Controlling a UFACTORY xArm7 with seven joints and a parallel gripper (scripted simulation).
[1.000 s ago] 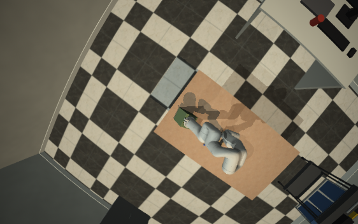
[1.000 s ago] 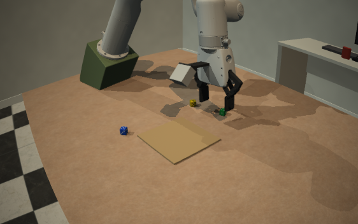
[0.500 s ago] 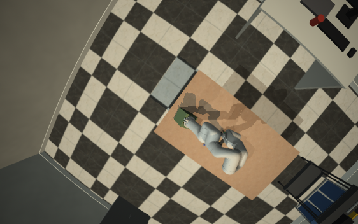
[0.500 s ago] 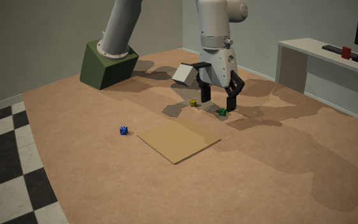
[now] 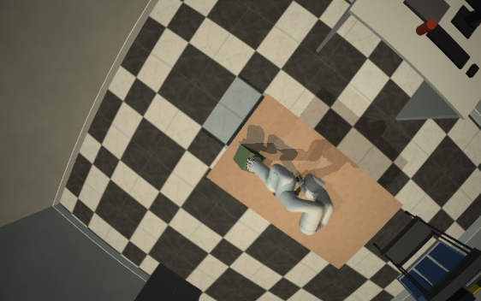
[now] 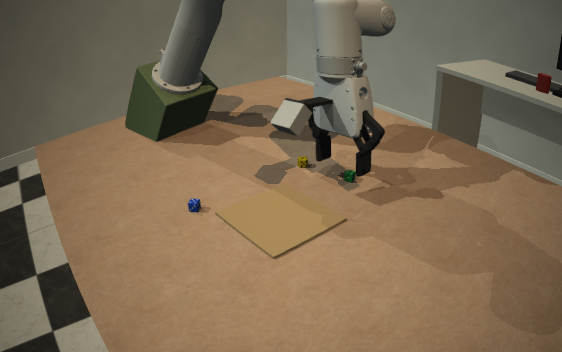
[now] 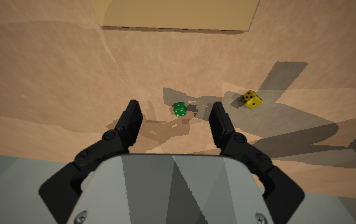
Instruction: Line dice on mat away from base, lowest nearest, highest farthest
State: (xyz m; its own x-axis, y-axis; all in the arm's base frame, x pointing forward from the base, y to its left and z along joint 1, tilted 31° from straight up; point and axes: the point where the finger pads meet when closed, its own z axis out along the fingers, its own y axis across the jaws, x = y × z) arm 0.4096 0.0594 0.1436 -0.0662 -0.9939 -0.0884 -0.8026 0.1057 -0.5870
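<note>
- Your pincer [image 6: 343, 161] [image 7: 176, 109] gapes wide and empty; descending off-center could tip the green die [image 6: 349, 176] [image 7: 180, 109].
- Misreading its pips could spoil your order on the mat [image 6: 280, 220] [image 7: 177, 14].

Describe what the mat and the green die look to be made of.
Mat: possibly cork or thin board, matte tan; it shows an even colour, a crisp straight edge and slight thickness.
Green die: probably plastic; saturated colour with pale pips, gloss unclear at this size.
</note>
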